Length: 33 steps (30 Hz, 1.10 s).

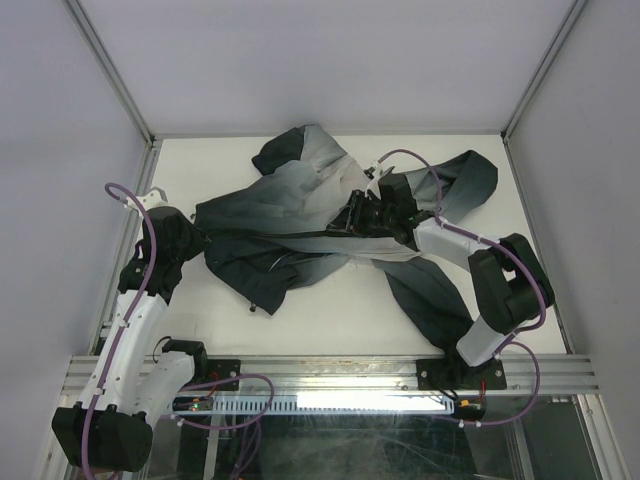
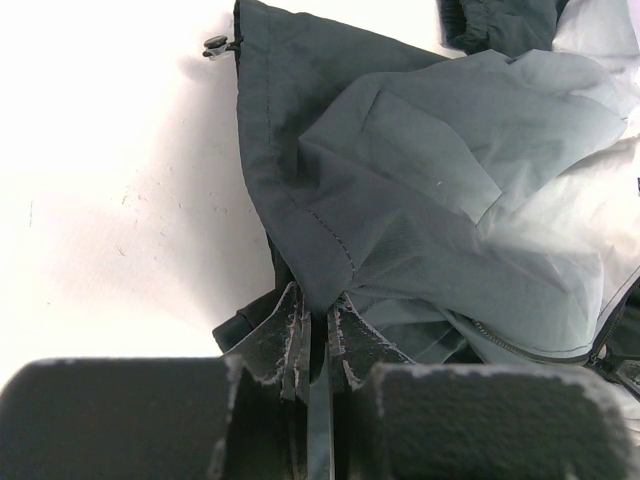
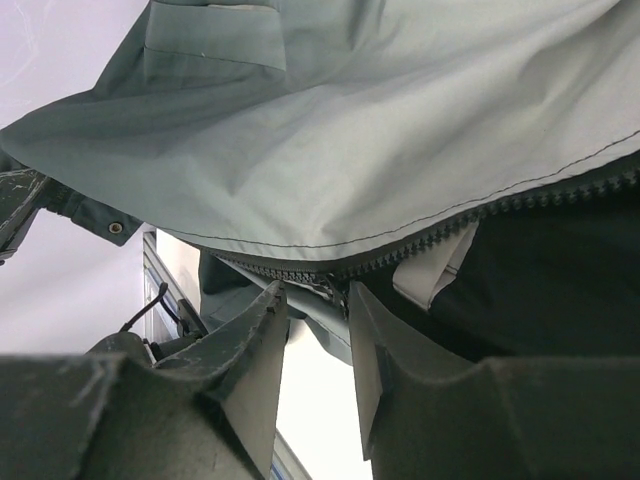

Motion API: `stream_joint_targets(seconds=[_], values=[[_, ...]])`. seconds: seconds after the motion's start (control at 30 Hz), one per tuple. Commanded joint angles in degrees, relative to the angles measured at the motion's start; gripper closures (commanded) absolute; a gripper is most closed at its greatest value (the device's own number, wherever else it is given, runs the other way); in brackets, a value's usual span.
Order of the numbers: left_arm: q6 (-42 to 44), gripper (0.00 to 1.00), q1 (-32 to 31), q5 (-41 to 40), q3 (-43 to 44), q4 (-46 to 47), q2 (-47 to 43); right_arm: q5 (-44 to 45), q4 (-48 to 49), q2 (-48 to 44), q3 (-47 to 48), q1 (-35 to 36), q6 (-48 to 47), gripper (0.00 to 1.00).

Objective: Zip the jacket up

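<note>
Presently the left gripper (image 2: 318,312) is clenching the jacket (image 2: 400,180) hem, while the right gripper (image 3: 315,300) is meeting the zipper (image 3: 440,235) at its tips; whether it is grasping, I cannot tell.

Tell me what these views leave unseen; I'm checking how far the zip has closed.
- Grip: right wrist view, fabric bunched where the zipper meets the right gripper hides whether it holds anything.
- Zipper ends: top view, covered by the right arm and folds of the jacket.
- Zipper's length: left wrist view, cut off at the right edge.
</note>
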Motion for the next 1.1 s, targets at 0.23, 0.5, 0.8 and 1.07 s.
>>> stream_joint_targets(seconds=[0.23,0.5,0.8,1.07], values=[[-0.1,1.0,-0.2,0.3,-0.1,3.1,-1.8,-1.1,4.2,1.3,0.6,1.0,0.6,0.71],[-0.1,1.0,-0.5,0.3,-0.2,3.0,-2.1,-0.4,4.6,2.9,0.9,1.8,0.6,0.77],[0.2,1.0,-0.8,0.0,0.0,2.9,-2.4,0.4,3.7,2.9,1.0,2.2,-0.3,0.86],[0.4,1.0,-1.1,-0.3,0.2,2.9,-2.6,2.1,1.5,2.2,1.8,2.7,-2.5,1.0]])
